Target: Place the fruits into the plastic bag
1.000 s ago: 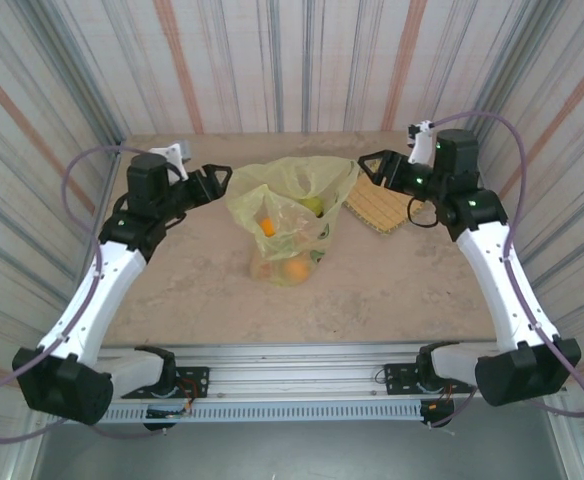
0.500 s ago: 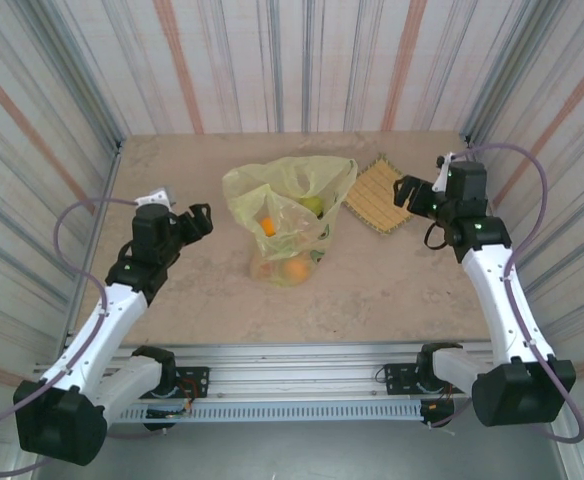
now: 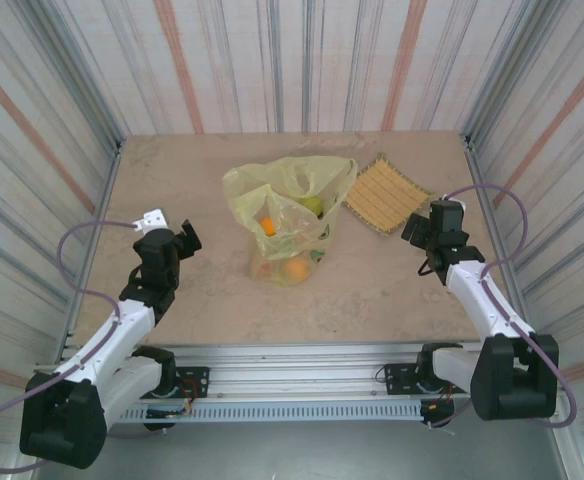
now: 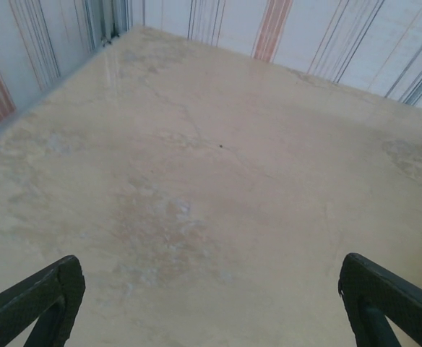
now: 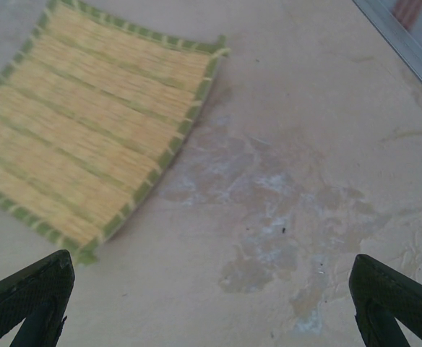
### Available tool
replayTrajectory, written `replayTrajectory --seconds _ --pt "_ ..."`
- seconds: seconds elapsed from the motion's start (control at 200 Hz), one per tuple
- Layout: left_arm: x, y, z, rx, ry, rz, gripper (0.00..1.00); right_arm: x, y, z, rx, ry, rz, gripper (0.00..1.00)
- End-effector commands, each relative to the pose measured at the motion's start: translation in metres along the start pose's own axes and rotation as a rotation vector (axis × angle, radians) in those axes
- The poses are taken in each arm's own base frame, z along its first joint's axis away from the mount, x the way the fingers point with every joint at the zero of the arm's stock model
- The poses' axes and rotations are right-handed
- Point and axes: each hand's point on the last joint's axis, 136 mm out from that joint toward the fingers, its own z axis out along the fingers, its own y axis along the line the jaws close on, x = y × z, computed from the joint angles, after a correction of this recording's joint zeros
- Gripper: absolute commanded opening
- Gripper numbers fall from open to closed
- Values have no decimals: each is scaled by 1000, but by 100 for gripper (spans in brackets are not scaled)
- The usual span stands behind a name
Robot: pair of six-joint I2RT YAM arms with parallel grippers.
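The mottled beige table [image 3: 212, 300] carries a crinkly yellow-green plastic bag [image 3: 292, 195] and, just beside the bag on its right, a woven bamboo mat [image 3: 385, 193].

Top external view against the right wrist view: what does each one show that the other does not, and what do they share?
From above: the plastic bag with fruits inside it, and the left gripper, open. From the right wrist: a pale stain on the table. Shared: the bamboo mat and the open right gripper, holding nothing.
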Motion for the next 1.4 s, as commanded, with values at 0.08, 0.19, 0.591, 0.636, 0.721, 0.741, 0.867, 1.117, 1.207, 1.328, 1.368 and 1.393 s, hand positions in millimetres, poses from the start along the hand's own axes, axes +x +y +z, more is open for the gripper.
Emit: replayTrajectory --seconds 0.08,0.19,0.591,0.636,0.721,0.741,0.867,1.117,1.207,1.328,1.368,1.393 --pt "1 7 20 -6 22 136 99 -2 -8 29 77 -64 -24 99" --pt "1 10 29 -13 18 182 98 1 -4 39 81 -73 -74 99" --pt "28 23 55 51 22 195 99 9 0 51 92 -131 -196 99" --pt "28 21 57 66 14 193 99 8 -2 51 99 -141 -196 99" --pt "24 19 63 93 -2 181 99 6 -1 50 92 -154 -197 99" --pt "23 19 65 100 -4 176 99 6 0 50 86 -158 -200 99" --pt "28 18 79 122 -11 169 99 3 10 52 31 -184 -231 99" --pt "46 -3 88 202 25 250 99 -8 38 61 -129 -241 -284 99" --pt "47 -7 90 222 16 262 99 -11 36 64 -207 -262 -201 99" --pt "47 -8 90 225 25 263 99 2 30 71 -263 -282 -160 99" --pt "47 -8 89 222 25 264 99 3 33 71 -265 -297 -176 99" --pt "47 -9 90 225 20 267 99 3 34 71 -261 -293 -179 99"
